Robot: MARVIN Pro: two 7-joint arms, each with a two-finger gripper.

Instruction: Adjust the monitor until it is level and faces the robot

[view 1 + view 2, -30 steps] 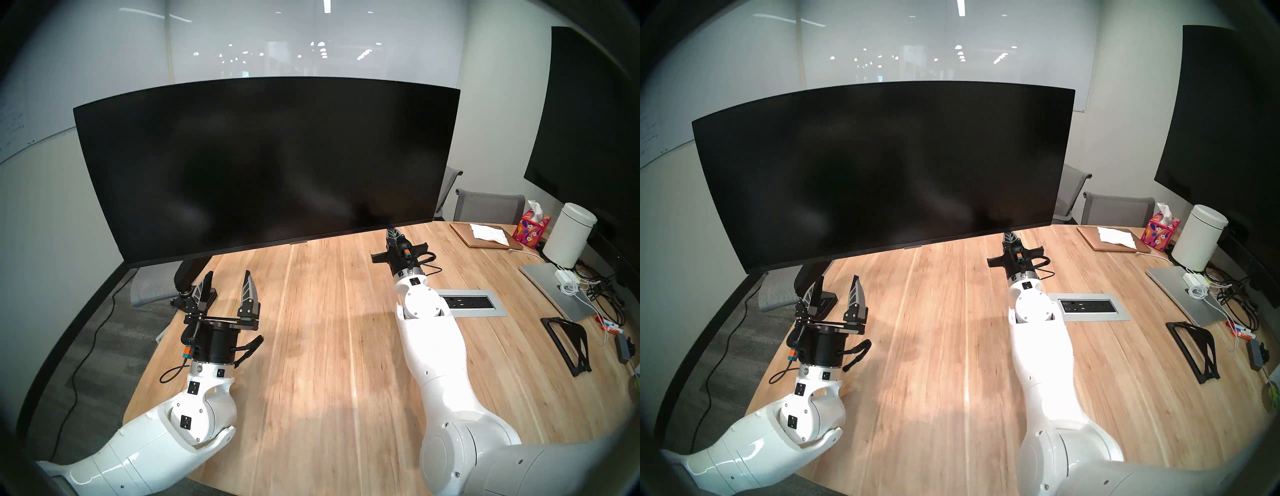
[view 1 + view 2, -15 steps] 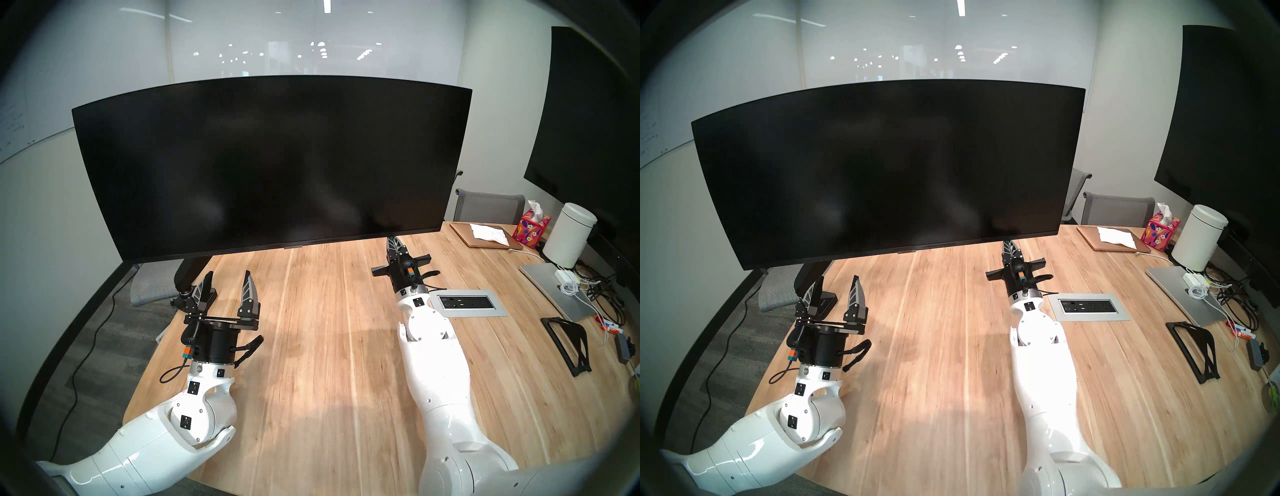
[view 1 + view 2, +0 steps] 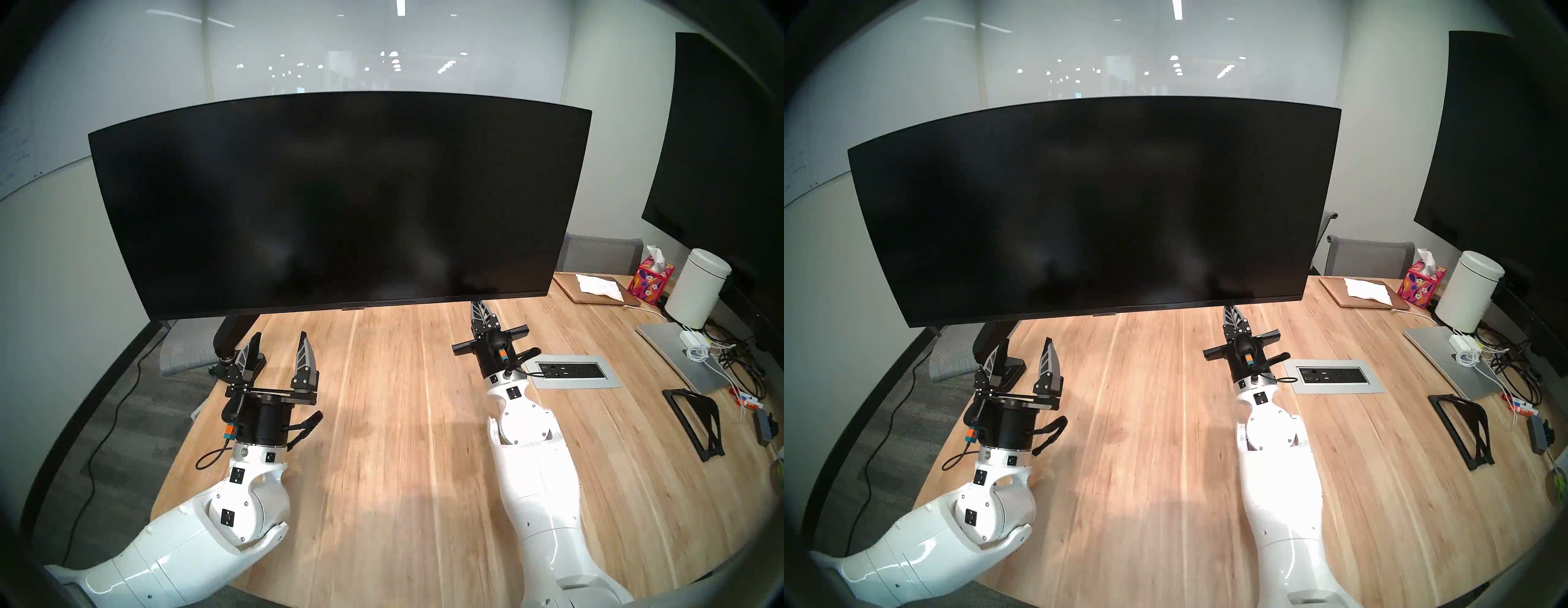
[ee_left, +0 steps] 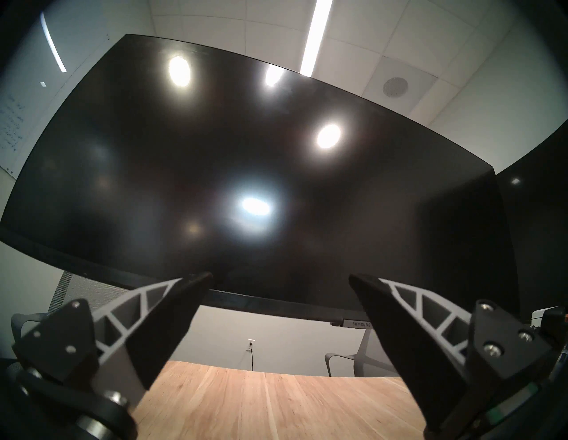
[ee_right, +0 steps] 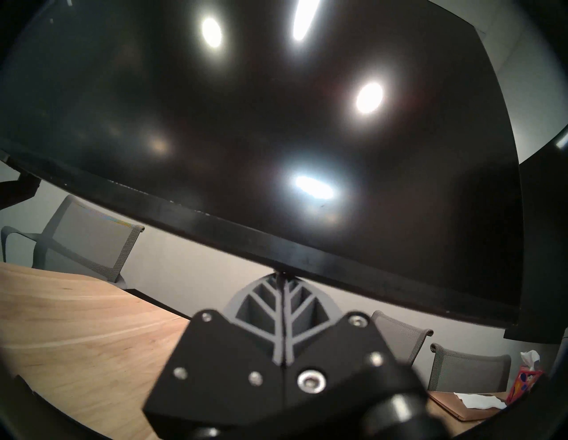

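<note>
The right gripper (image 3: 478, 306) has its two grey ribbed fingers pressed flat together, with nothing between them. Its tip points up and touches the bottom edge of the monitor (image 3: 339, 199), near the screen's right end. In the right wrist view the joined fingers (image 5: 284, 310) meet that black bottom edge from below. The left gripper (image 3: 278, 354) is spread wide and holds nothing. It hangs over the wooden table (image 3: 403, 446), below the left half of the screen and not touching it. In the left wrist view the two fingers (image 4: 159, 313) stand far apart with the table showing between them. The monitor is very wide, curved, black and dark. It floats above the far side of the table on a black arm (image 3: 231, 335) at its left end, beside the left gripper. Its bottom edge looks close to flat across the head view, and the screen faces toward the robot. Ceiling lights shine as bright spots on the glass in both wrist views. To the right on the table lie a power outlet panel (image 3: 575, 371), a silver closed laptop (image 3: 674, 356), a white canister (image 3: 700, 288) and a bright tissue box (image 3: 651, 278). A big flat black wall screen (image 3: 721, 148) hangs on the right wall.
</note>
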